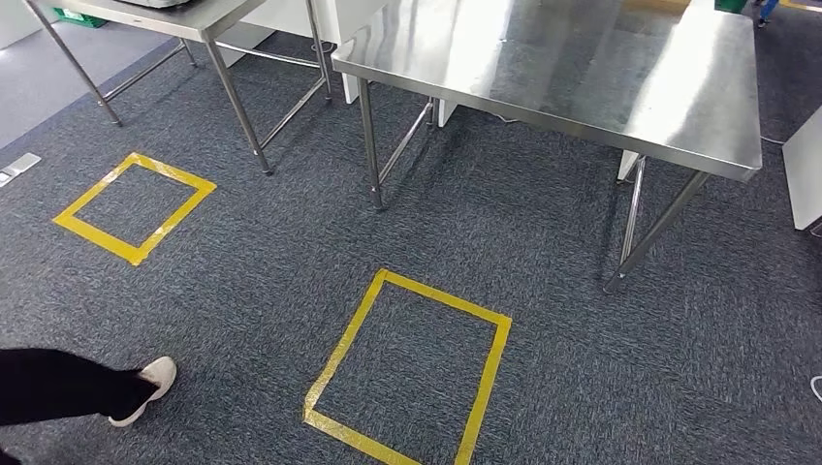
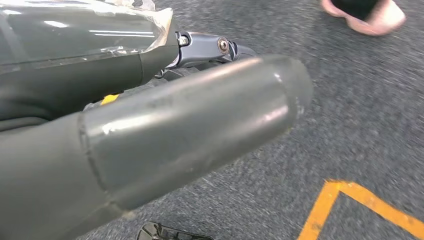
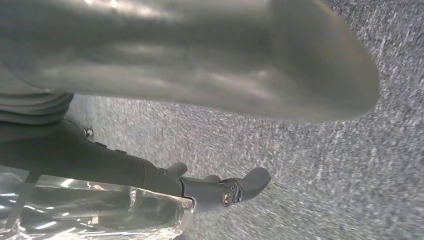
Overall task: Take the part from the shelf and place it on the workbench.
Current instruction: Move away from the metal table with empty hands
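A steel workbench stands ahead of me on dark carpet, and its top is bare where I can see it. My left hand hangs over the carpet with its thick grey thumb stretched out. Its dark fingers lie straight and hold nothing. My right hand also hangs above the carpet, its fingers extended with nothing between them and the thumb. A clear film covers part of each hand.
A second steel table stands at the back left. Two yellow tape squares mark the carpet. A person's leg and light shoe are at the lower left, close to my left hand. A white cabinet is at the right.
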### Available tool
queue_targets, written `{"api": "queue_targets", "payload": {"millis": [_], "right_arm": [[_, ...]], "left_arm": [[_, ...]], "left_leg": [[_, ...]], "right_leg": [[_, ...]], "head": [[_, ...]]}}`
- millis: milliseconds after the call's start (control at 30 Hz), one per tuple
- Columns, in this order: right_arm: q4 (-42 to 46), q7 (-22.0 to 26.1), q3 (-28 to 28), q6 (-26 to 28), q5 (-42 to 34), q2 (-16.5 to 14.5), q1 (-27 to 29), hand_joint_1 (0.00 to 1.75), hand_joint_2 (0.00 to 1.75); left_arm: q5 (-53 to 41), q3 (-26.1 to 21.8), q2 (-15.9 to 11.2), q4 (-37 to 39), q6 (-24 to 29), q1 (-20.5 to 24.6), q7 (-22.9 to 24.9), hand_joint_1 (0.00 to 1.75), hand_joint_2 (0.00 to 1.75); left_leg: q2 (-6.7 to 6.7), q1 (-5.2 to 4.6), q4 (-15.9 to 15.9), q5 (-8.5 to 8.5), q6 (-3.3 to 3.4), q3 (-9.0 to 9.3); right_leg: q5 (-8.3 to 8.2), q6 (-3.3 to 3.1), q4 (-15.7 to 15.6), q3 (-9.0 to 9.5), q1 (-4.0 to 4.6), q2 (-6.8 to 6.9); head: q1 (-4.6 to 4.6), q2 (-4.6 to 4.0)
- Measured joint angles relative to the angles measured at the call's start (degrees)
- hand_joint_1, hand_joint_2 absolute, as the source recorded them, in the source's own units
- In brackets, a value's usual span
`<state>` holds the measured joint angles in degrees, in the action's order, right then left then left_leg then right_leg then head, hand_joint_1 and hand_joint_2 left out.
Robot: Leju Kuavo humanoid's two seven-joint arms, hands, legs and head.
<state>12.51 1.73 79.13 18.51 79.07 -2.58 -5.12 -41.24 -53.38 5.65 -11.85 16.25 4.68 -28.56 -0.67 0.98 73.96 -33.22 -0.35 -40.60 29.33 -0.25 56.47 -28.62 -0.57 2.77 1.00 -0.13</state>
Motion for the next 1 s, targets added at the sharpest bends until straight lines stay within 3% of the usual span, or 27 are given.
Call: {"api": "queue_targets", "payload": {"millis": [67, 100, 167, 233, 300, 333, 400, 467, 500, 533, 600, 633, 700, 767, 833, 900, 967, 1000], "right_arm": [[-0.01, 0.0, -0.12, -0.01, 0.18, -0.02, -0.11, 0.0, 0.0], [-0.01, 0.0, -0.25, -0.04, 0.34, -0.02, -0.17, 0.0, 0.0], [-0.01, 0.03, -0.55, -0.11, 0.65, -0.02, -0.3, 0.0, 0.0], [-0.01, 0.07, -0.8, -0.16, 0.9, -0.01, -0.41, 0.0, 0.0], [-0.02, 0.07, -0.97, -0.21, 1.01, 0.02, -0.49, 0.0, 0.0], [-0.03, 0.07, -1.01, -0.26, 1.0, 0.02, -0.47, 0.0, 0.0], [-0.07, 0.05, -1.01, -0.38, 0.92, 0.02, -0.31, 0.0, 0.0], [-0.07, 0.04, -1.01, -0.48, 0.79, 0.04, -0.14, 0.0, 0.0], [-0.07, 0.03, -1.0, -0.52, 0.72, 0.05, -0.1, 0.0, 0.0], [-0.07, 0.03, -0.99, -0.56, 0.7, 0.07, -0.09, 0.0, 0.0], [-0.08, 0.04, -1.0, -0.63, 0.68, 0.08, -0.12, 0.0, 0.0], [-0.09, 0.06, -1.01, -0.68, 0.69, 0.09, -0.12, 0.0, 0.0], [-0.11, 0.09, -1.01, -0.79, 0.72, 0.05, -0.09, 0.0, 0.0], [-0.12, 0.14, -1.02, -0.83, 0.75, 0.04, -0.13, 0.0, 0.0], [-0.12, 0.21, -1.07, -0.83, 0.79, 0.02, -0.24, 0.0, 0.0], [-0.12, 0.24, -1.1, -0.83, 0.91, 0.02, -0.12, 0.0, 0.0], [-0.12, 0.24, -1.14, -0.83, 1.09, 0.04, 0.07, 0.0, 0.0], [-0.12, 0.24, -1.2, -0.83, 1.17, 0.04, 0.1, 0.0, 0.0]], "left_arm": [[0.0, -0.01, -0.03, 0.01, 0.09, -0.03, 0.13, 0.0, 0.0], [0.01, -0.02, -0.05, 0.01, 0.15, 0.01, 0.19, 0.0, 0.0], [0.13, -0.02, -0.05, 0.01, 0.26, 0.1, 0.22, 0.0, 0.0], [0.27, -0.04, -0.02, 0.01, 0.44, 0.11, 0.23, 0.0, 0.0], [0.32, -0.05, 0.09, 0.01, 0.61, 0.07, 0.2, 0.0, 0.0], [0.34, -0.06, 0.14, 0.01, 0.66, 0.1, 0.17, 0.0, 0.0], [0.34, -0.06, 0.22, 0.01, 0.69, 0.15, 0.07, 0.0, 0.0], [0.31, -0.06, 0.24, 0.01, 0.71, 0.13, 0.02, 0.0, 0.0], [0.29, -0.06, 0.28, 0.02, 0.71, 0.09, 0.01, 0.0, 0.0], [0.28, -0.06, 0.35, 0.02, 0.71, 0.05, 0.01, 0.0, 0.0], [0.22, -0.06, 0.48, 0.02, 0.7, 0.03, 0.01, 0.0, 0.0], [0.2, -0.06, 0.5, 0.02, 0.69, 0.05, 0.01, 0.0, 0.0], [0.17, -0.07, 0.47, 0.02, 0.7, 0.04, 0.0, 0.0, 0.0], [0.16, -0.08, 0.46, 0.03, 0.71, -0.07, 0.0, 0.0, 0.0], [0.12, -0.07, 0.48, 0.03, 0.72, -0.14, 0.03, 0.0, 0.0], [0.09, -0.06, 0.49, 0.03, 0.73, -0.05, 0.07, 0.0, 0.0], [0.1, -0.07, 0.47, 0.03, 0.77, -0.03, 0.09, 0.0, 0.0], [0.13, -0.08, 0.47, 0.03, 0.8, -0.06, 0.09, 0.0, 0.0]], "left_leg": [[0.89, 0.01, -6.25, 3.1, 0.26, 3.76], [2.05, -0.11, -10.33, 4.36, 0.48, 6.11], [3.47, -0.42, -15.31, 5.62, 0.98, 8.75], [2.97, -0.73, -15.99, 5.82, 1.5, 8.71], [2.1, -0.6, -16.59, 6.39, 2.34, 8.74], [1.66, -0.47, -16.9, 6.71, 2.77, 8.73], [0.7, -0.38, -17.11, 7.11, 3.28, 8.45], [-0.5, -0.37, -17.09, 7.3, 3.3, 8.13], [-1.14, -0.35, -17.06, 7.39, 3.22, 8.06], [-1.79, -0.28, -17.02, 7.47, 3.08, 8.04], [-3.06, -0.14, -16.84, 7.59, 2.64, 7.95], [-3.65, -0.16, -16.64, 7.6, 2.29, 7.8], [-4.58, -0.23, -16.4, 7.71, 1.5, 7.41], [-5.19, -0.02, -16.4, 7.88, 0.81, 7.1], [-3.58, 0.11, -14.49, 6.56, 0.34, 6.03], [-1.01, 0.1, -8.26, 2.93, 0.09, 3.16], [-0.2, 0.16, -1.14, -0.04, -0.1, -0.07], [-0.1, 0.17, 0.22, -0.12, -0.11, -0.61]], "right_leg": [[0.07, -0.03, 0.01, 0.11, 0.08, 1.04], [0.13, 0.02, 0.05, 0.29, 0.25, 1.46], [0.25, 0.26, 0.13, 0.6, 0.69, 2.17], [0.26, 0.65, 0.04, 0.66, 0.99, 2.94], [0.93, 1.12, 0.83, 0.2, 0.92, 2.11], [2.04, 1.19, 2.63, -0.61, 0.79, 0.9], [5.53, 1.0, 9.7, -3.88, 0.36, -1.65], [7.84, 1.25, 16.49, -7.08, 0.1, -2.3], [7.65, 1.72, 17.18, -7.39, -0.05, -2.39], [6.5, 2.36, 15.42, -6.55, -0.27, -2.49], [3.03, 3.66, 7.32, -2.87, -0.95, -3.87], [1.66, 3.83, 3.76, -1.43, -1.1, -4.79], [0.61, 3.28, 0.73, -0.38, -1.04, -5.9], [0.33, 2.2, 0.73, -0.21, -0.94, -5.0], [-0.04, 1.18, 0.59, 0.0, -1.1, -3.98], [-0.15, 0.41, 0.54, -0.08, -0.87, -2.77], [-0.07, 0.1, 0.55, -0.16, -0.45, -1.43], [-0.03, 0.05, 0.55, -0.18, -0.3, -0.8]], "head": [[0.0, 0.0], [0.04, 0.0], [-0.08, 0.0], [-0.25, 0.0], [-0.31, 0.0], [-0.35, 0.0], [-0.45, 0.0], [-0.47, 0.0], [-0.48, 0.0], [-0.48, 0.0], [-0.56, 0.0], [-0.61, 0.0], [-0.58, 0.0], [-0.47, 0.0], [-0.34, 0.0], [-0.14, 0.0], [-0.08, 0.0], [-0.07, 0.0]]}}
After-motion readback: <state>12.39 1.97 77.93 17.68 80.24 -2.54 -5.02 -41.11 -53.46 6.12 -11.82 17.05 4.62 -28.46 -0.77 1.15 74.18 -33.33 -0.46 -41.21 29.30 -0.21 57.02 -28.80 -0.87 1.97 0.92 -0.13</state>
